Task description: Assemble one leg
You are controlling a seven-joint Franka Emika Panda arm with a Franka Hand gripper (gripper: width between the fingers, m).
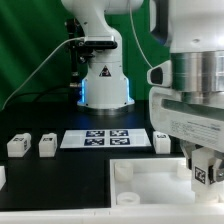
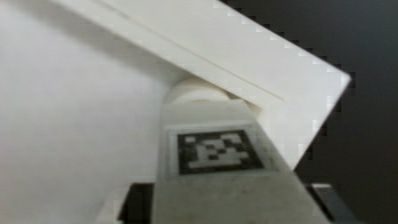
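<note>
My gripper (image 1: 203, 176) is at the exterior view's right, low over the large white panel (image 1: 150, 190). It is shut on a leg (image 1: 204, 170), a white post with a black-and-white tag. In the wrist view the leg (image 2: 217, 150) runs out from between my dark fingers (image 2: 146, 203), and its far end sits at a corner of the panel (image 2: 89, 100), by the raised edge. Whether the end is inside a socket is hidden. Three more legs lie on the table: two at the left (image 1: 17, 145) (image 1: 47, 145) and one behind the panel (image 1: 162, 140).
The marker board (image 1: 105, 138) lies flat at the middle of the black table, in front of the robot base (image 1: 104, 85). A white part (image 1: 2, 177) shows at the left edge. A green backdrop stands behind.
</note>
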